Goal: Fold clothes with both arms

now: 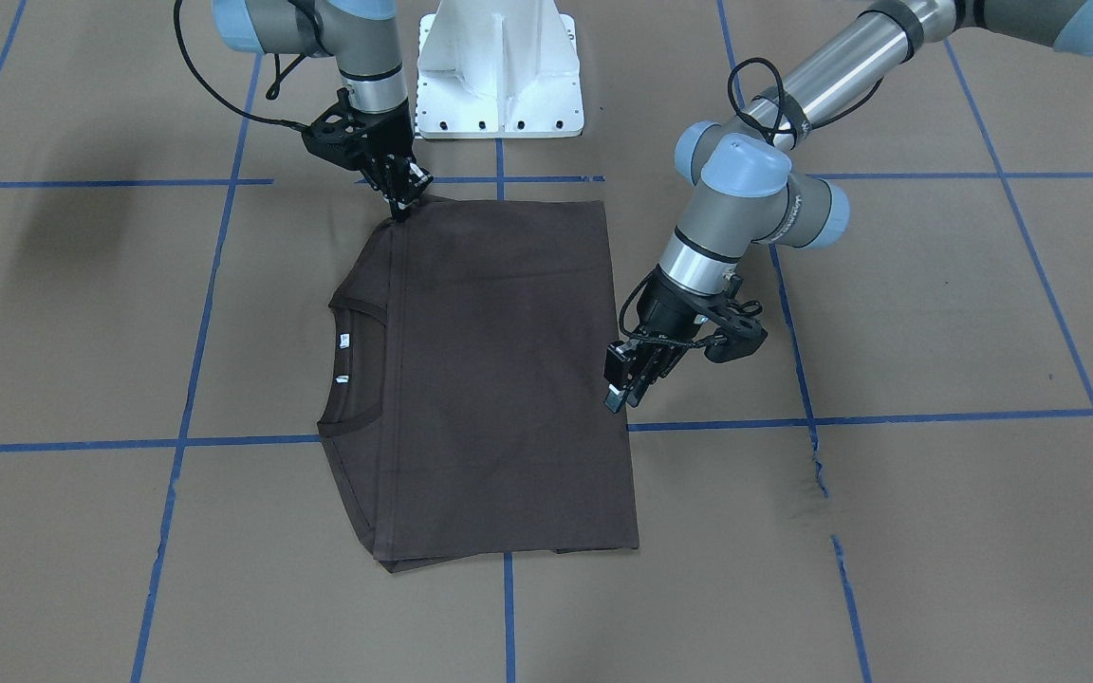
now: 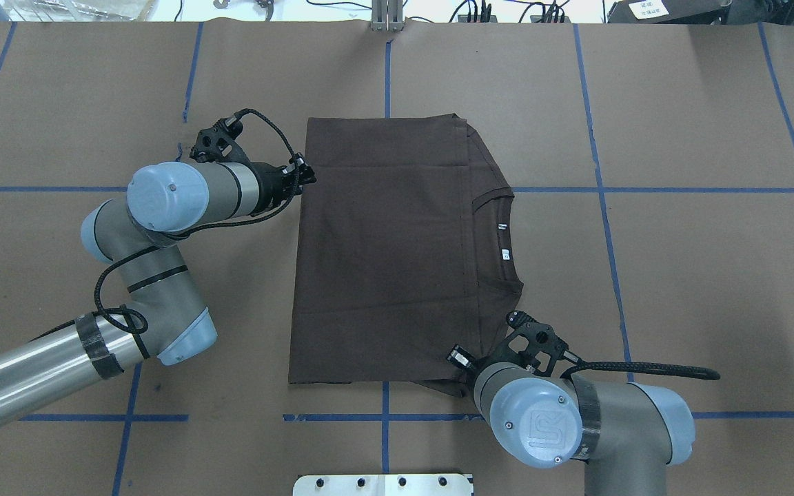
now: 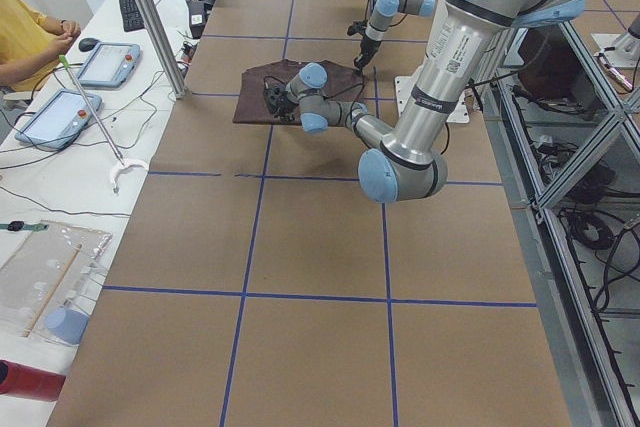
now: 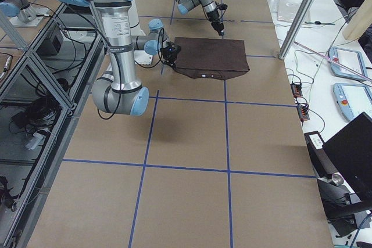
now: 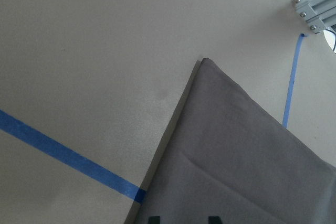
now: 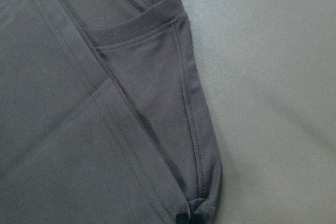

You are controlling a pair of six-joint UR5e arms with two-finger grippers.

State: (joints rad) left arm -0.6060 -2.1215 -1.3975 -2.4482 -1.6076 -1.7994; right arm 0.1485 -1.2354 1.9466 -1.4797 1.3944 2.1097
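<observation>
The dark brown t-shirt (image 1: 499,370) lies flat on the brown paper table, folded into a rectangle with its sleeves tucked in. Its collar and white tags (image 1: 344,340) face the view's left; it also shows in the overhead view (image 2: 383,248). My right gripper (image 1: 403,201) is shut on the shirt's shoulder corner nearest the base, and the right wrist view shows that corner bunched (image 6: 202,205). My left gripper (image 1: 624,387) is open, low at the hem-side edge; in the left wrist view its fingertips (image 5: 152,219) stand apart over the flat cloth (image 5: 247,161).
The white bolted base pedestal (image 1: 499,71) stands just behind the shirt. Blue tape lines (image 1: 224,180) grid the paper, which has a small tear (image 1: 817,465). A person in yellow (image 3: 25,37) and tablets sit at a side table past a metal post (image 3: 150,17).
</observation>
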